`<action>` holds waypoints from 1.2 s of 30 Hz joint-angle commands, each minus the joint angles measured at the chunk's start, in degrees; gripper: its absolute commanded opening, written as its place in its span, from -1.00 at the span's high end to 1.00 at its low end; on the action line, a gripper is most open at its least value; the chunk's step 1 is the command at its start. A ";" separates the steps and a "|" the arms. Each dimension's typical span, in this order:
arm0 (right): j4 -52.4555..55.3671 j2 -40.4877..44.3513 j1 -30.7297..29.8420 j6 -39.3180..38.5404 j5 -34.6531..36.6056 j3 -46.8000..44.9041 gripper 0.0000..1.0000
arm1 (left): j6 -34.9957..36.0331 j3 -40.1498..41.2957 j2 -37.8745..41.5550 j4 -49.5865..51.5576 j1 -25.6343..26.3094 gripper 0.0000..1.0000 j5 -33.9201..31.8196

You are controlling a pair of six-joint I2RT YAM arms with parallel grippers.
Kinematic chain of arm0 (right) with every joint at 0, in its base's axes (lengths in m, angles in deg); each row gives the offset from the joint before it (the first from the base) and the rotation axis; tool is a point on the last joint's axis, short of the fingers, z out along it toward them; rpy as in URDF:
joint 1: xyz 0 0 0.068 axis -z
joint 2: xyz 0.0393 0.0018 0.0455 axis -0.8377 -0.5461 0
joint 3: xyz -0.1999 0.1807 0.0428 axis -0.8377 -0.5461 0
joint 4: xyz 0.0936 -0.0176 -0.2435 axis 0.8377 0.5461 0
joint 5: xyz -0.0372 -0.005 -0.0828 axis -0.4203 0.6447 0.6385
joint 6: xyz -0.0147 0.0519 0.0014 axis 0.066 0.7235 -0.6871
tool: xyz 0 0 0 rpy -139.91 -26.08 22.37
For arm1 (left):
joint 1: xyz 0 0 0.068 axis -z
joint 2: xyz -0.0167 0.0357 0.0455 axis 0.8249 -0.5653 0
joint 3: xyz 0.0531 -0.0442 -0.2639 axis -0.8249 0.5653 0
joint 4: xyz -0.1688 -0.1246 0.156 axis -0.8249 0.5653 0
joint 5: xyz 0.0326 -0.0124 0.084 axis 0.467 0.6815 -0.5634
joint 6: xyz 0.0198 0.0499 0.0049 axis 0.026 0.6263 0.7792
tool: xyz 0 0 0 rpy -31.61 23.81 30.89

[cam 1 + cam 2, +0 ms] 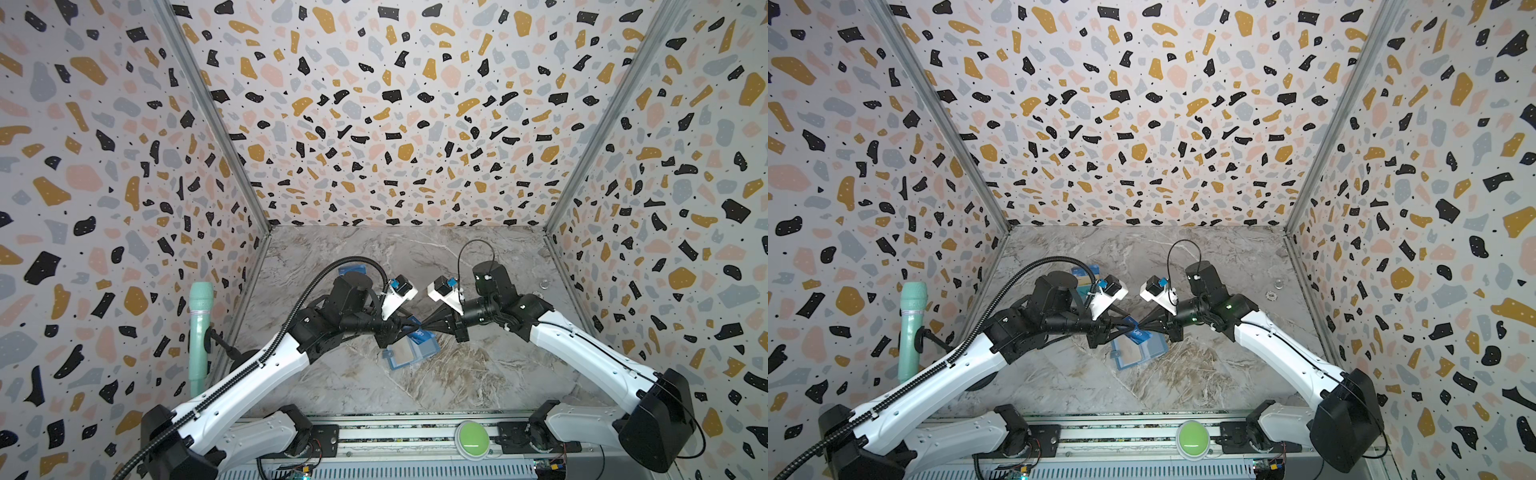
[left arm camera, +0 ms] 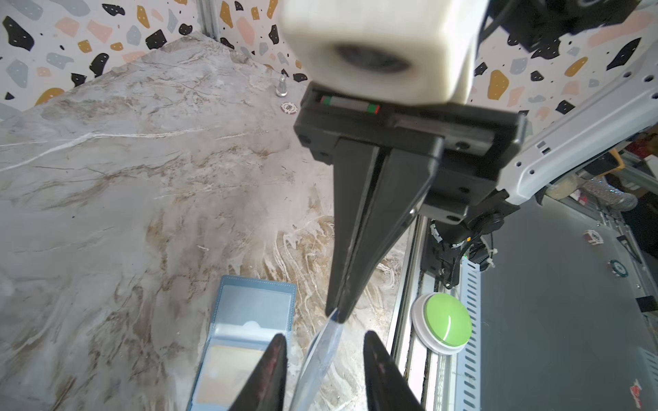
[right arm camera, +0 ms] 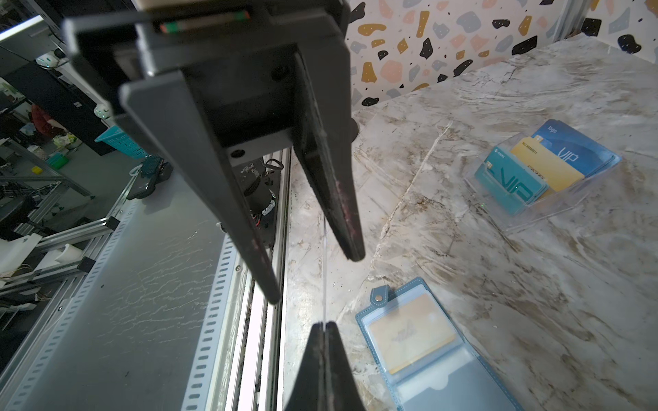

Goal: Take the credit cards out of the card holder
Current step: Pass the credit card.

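Over the middle of the marble-look desk (image 1: 490, 374), the blue credit card (image 1: 1136, 332) hung in the air with white "VIP" across its face, readable in a top view. More lettering sat further back in the clear plastic case (image 3: 555, 208). That held a teal card (image 3: 512, 181) with "VIP", a blue one (image 3: 569, 149) with "VIP" and a tiny "logo", and a yellow one (image 3: 548, 167) whose print was too small for me. The lifted card stood on edge, long axis running from one arm across to the other. The right pincer (image 3: 322, 325) was clamped tight on one short end. The left pincer (image 2: 324, 335) was spread with a finger on each side of the other end, gaps showing, so it wasn't pinching anything. Just below, the card holder (image 3: 473, 384) lay opened flat and skewed on the desk, snap tab (image 3: 380, 295) toward the left arm's side, with a tan card (image 3: 409, 338) tucked in one clear sleeve. The terrazzo-print walls (image 1: 374, 104) boxed it all in. A green button (image 1: 471, 440) sat on the front rail and a poker chip (image 2: 288, 107) lay by the right wall.
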State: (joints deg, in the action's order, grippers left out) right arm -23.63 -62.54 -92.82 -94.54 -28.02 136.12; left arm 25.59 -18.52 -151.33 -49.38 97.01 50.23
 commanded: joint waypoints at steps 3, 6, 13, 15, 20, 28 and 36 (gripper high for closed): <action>0.35 0.45 -0.16 -1.58 -0.90 1.44 1.00 | 2.00 -1.37 -0.88 -0.21 -1.18 0.63 4.16; -0.34 0.85 0.05 -1.55 -0.98 0.87 1.00 | 2.37 -0.89 -1.16 0.13 -1.98 0.70 5.08; -0.71 1.24 0.28 -1.41 -1.12 0.58 1.00 | 3.02 0.37 -1.38 0.73 -5.27 0.62 9.24; -1.01 1.39 0.55 -1.27 -1.13 0.58 1.00 | 3.30 0.64 -1.51 1.13 -5.73 0.63 10.55; -1.92 1.55 0.94 -0.70 -1.31 0.55 1.00 | 3.62 1.42 -1.51 0.97 -6.27 0.68 12.99; -3.42 0.56 1.38 -0.13 -2.58 0.58 1.00 | 3.91 2.23 -1.68 0.62 -6.61 0.75 15.10; -4.53 -0.02 2.02 0.16 -2.79 0.16 1.00 | 2.98 3.09 -1.62 -1.78 -7.50 0.99 16.69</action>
State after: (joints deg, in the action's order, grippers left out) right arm -25.84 -62.96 -91.58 -94.78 -30.42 136.04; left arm 29.00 -16.40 -152.97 -49.66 89.86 64.57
